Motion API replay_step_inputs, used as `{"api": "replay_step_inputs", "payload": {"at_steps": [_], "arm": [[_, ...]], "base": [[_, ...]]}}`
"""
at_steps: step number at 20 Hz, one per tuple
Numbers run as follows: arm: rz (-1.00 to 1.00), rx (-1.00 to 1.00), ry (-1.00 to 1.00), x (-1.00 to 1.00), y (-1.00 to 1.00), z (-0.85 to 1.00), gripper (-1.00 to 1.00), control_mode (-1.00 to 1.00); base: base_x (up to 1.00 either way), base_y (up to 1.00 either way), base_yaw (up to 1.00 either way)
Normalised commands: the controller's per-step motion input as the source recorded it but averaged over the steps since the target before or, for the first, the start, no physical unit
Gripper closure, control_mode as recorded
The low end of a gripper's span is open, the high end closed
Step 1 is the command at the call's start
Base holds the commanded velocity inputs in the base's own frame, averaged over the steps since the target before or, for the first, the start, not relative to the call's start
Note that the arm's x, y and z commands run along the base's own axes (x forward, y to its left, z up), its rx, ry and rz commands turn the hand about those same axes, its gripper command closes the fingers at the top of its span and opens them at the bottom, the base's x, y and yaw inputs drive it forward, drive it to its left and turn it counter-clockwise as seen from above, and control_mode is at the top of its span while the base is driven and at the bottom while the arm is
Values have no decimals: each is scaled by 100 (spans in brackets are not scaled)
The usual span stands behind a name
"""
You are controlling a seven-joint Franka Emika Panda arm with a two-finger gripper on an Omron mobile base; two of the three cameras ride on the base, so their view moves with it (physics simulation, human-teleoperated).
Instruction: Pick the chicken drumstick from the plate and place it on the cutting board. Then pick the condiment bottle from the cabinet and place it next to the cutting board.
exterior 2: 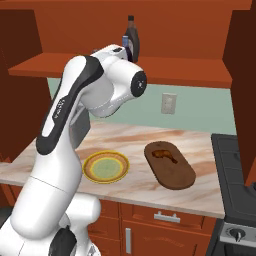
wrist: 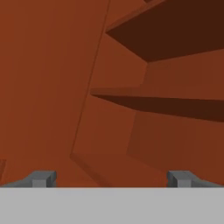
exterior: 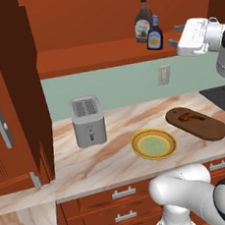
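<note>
Gripper [exterior: 171,36] spread wide and empty, level with cabinet [exterior: 103,53] shelf, just beside condiment bottle [exterior: 154,33]. Bottle upright near taller brown bottle [exterior: 142,21]; probably light, rigid, slick; best grasped mid-body.

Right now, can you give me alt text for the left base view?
The open claw is raised at the cabinet shelf beside the condiment bottle. Below, the chicken drumstick lies on the cutting board, right of the empty plate.
</note>
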Motion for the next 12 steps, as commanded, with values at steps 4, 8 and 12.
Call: {"api": "replay_step_inputs", "payload": {"at_steps": [4,8,12], "arm": [[-6,0,0,25,-7,0,-100,-100],[-5,0,0,27,-10,0,-100,-100],[-3,0,0,22,-16,0,-100,-100]], "base": [[0,0,0],[0,0,0],[0,0,0]]}}
